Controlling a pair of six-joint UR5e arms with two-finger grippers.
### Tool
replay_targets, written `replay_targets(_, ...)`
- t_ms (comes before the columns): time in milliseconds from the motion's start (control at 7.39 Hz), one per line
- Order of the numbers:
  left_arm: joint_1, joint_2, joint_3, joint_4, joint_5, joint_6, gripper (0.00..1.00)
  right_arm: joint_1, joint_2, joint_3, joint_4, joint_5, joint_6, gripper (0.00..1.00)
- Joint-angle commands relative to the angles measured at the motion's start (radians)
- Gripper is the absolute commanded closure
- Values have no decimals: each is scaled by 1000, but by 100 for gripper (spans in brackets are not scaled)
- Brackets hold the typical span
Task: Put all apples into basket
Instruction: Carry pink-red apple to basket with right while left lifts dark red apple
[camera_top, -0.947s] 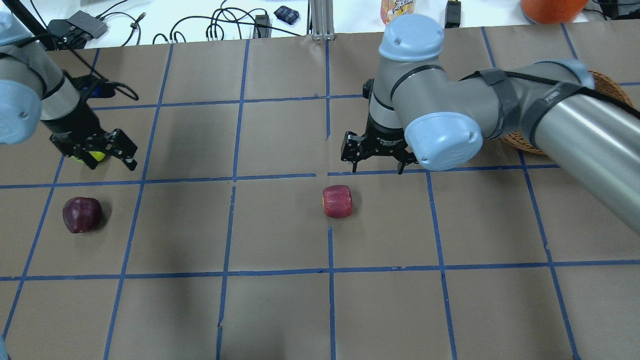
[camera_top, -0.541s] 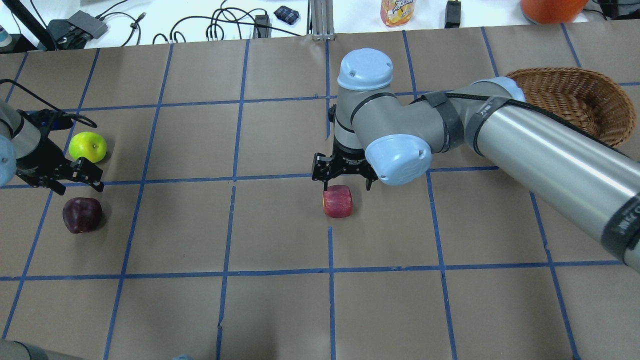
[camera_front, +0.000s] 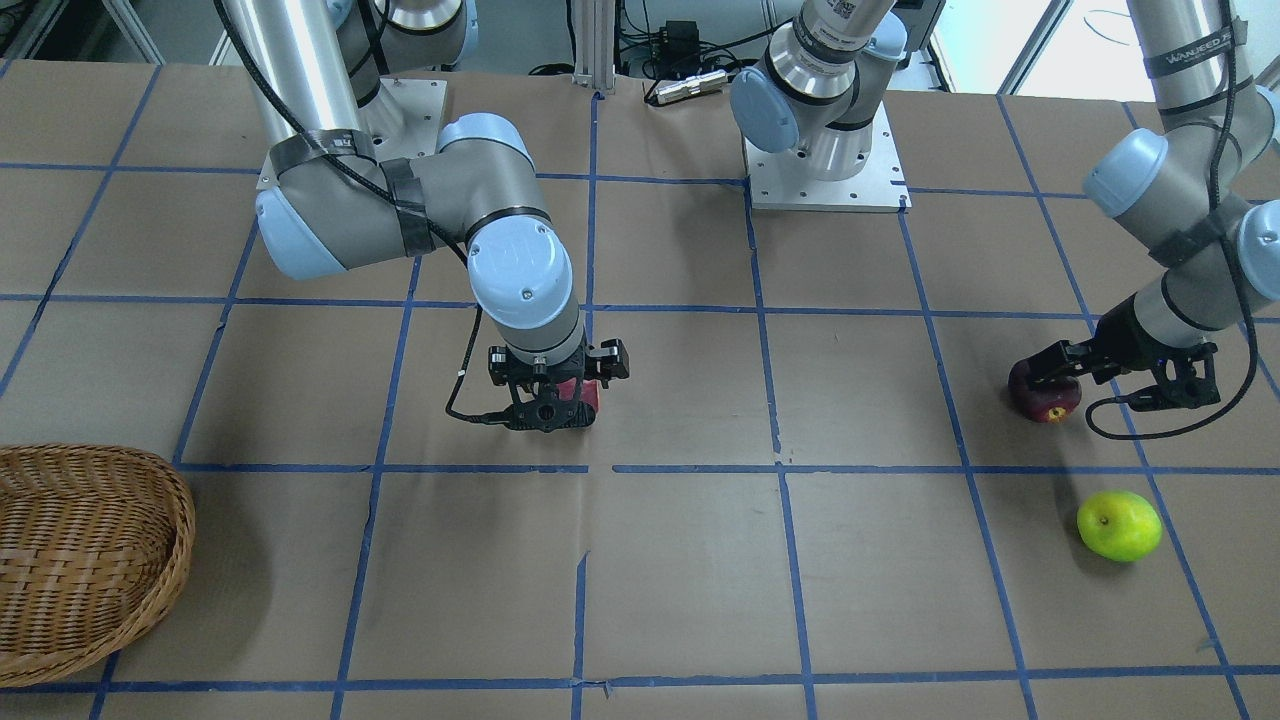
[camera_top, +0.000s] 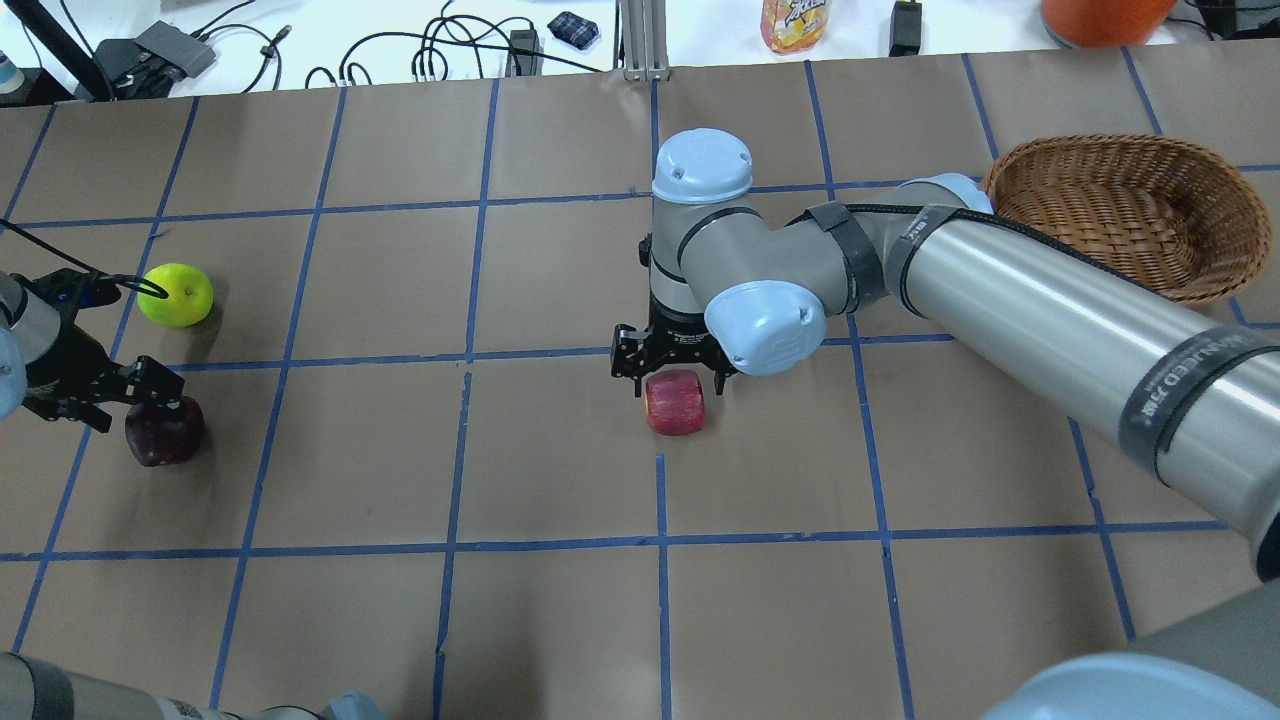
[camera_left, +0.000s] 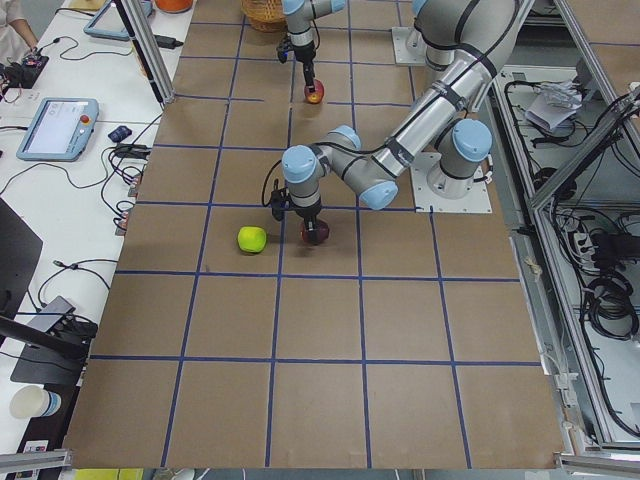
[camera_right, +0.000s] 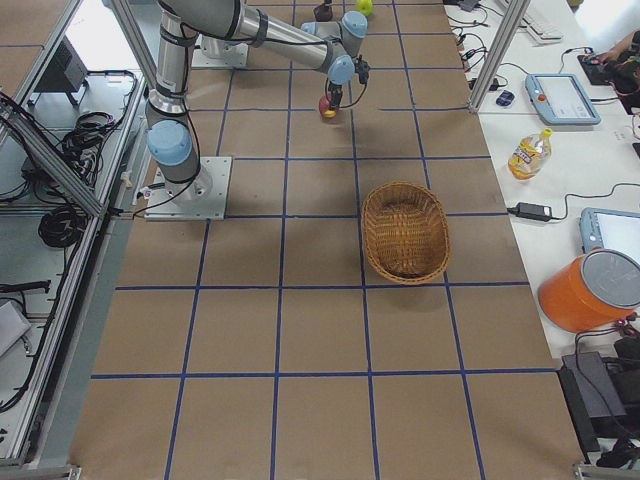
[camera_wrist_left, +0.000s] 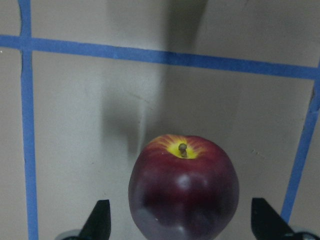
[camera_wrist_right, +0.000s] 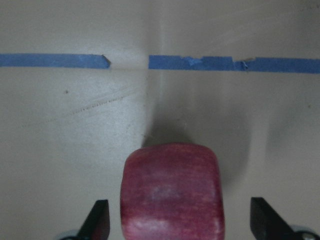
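left claw (camera_top: 142, 412) and right claw (camera_top: 679, 388) are spread open, empty, astride maroon apple (camera_top: 163, 437) and red apple (camera_top: 676, 410), ready for gripping; basket (camera_top: 1120, 142) at two o'clock.

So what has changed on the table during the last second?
The left claw moved off the green apple, toward the robot, to the maroon apple. The right claw came to its left and toward the robot, over the red apple. Both are open, gripping nothing. Apples and basket stayed put.
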Motion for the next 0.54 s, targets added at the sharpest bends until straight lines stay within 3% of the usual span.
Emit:
replay_targets(0, 2, -15, -4, 1, -3, 2, 0, 0, 17, 0, -24, 1, 4, 2)
replay_targets(271, 2, -47, -4, 3, -12, -3, 0, 0, 19, 0, -24, -7, 19, 97)
replay_targets(406, 2, -58, -4, 7, -13, -1, 4, -1, 11, -2, -23, -13, 19, 100)
